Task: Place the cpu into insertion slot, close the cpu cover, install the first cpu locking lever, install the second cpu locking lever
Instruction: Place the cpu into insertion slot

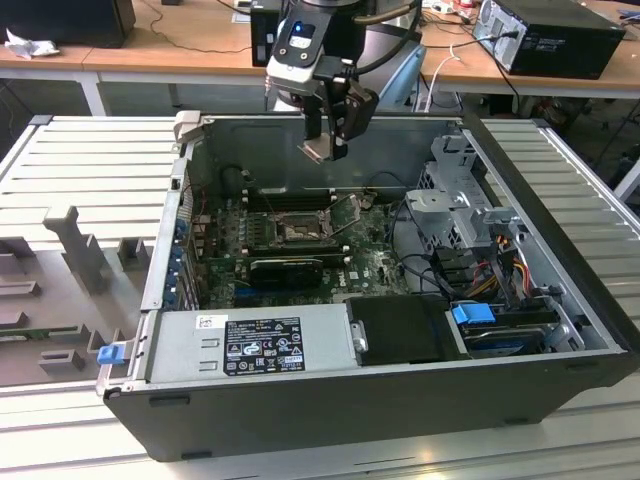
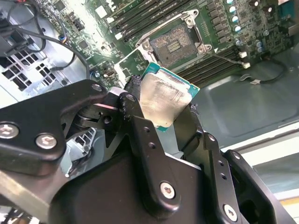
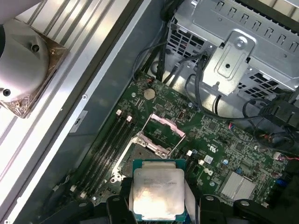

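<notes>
My gripper (image 1: 326, 148) hangs above the open computer case, shut on the cpu (image 1: 317, 151), a small silvery square chip with a green edge. In both wrist views the cpu (image 2: 163, 99) (image 3: 158, 193) sits between the black fingers (image 2: 133, 105), its metal face showing. Well below it, on the green motherboard, lies the insertion slot (image 1: 297, 230) (image 2: 175, 41), a square socket with a dark centre and nothing in it. The cpu cover (image 3: 163, 129) stands swung up beside the slot (image 3: 145, 148). The cpu is clear of the board.
Long black memory slots (image 1: 285, 200) flank the socket, and a black card (image 1: 288, 268) lies in front of it. A metal drive cage (image 1: 455, 200) with cables fills the exterior view's right. The power supply (image 1: 250, 342) sits at the near wall. Case walls (image 1: 330, 130) ring the board.
</notes>
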Robot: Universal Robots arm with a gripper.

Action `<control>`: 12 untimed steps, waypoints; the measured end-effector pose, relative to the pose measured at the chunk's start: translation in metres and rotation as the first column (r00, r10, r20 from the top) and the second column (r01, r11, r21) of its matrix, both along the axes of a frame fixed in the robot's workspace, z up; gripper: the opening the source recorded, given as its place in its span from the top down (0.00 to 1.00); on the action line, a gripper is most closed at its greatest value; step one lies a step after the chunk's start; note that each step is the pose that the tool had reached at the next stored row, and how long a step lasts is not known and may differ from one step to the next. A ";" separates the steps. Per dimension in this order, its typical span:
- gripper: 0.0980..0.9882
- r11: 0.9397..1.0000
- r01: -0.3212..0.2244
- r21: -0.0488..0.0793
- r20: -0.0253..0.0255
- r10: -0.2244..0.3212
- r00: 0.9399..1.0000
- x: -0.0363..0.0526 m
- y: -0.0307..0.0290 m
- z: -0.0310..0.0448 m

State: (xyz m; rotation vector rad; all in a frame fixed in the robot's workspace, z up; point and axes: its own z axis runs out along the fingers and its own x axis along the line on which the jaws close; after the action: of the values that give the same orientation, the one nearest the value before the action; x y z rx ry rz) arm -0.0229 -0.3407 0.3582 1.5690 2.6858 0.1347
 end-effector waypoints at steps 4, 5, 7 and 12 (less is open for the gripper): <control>0.52 0.999 0.044 0.000 0.000 -0.044 0.999 0.0000 0.0000 -0.0002; 0.52 0.998 0.056 0.000 0.000 -0.056 0.998 0.0000 0.0000 -0.0002; 0.52 0.996 0.090 0.000 0.000 -0.090 0.996 0.0000 0.0000 -0.0003; 0.52 0.990 0.144 0.000 0.000 -0.144 0.990 0.0000 0.0000 -0.0005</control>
State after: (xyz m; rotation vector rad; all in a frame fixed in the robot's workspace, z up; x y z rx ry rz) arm -0.0229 -0.3407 0.3577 1.7548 2.5610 0.1310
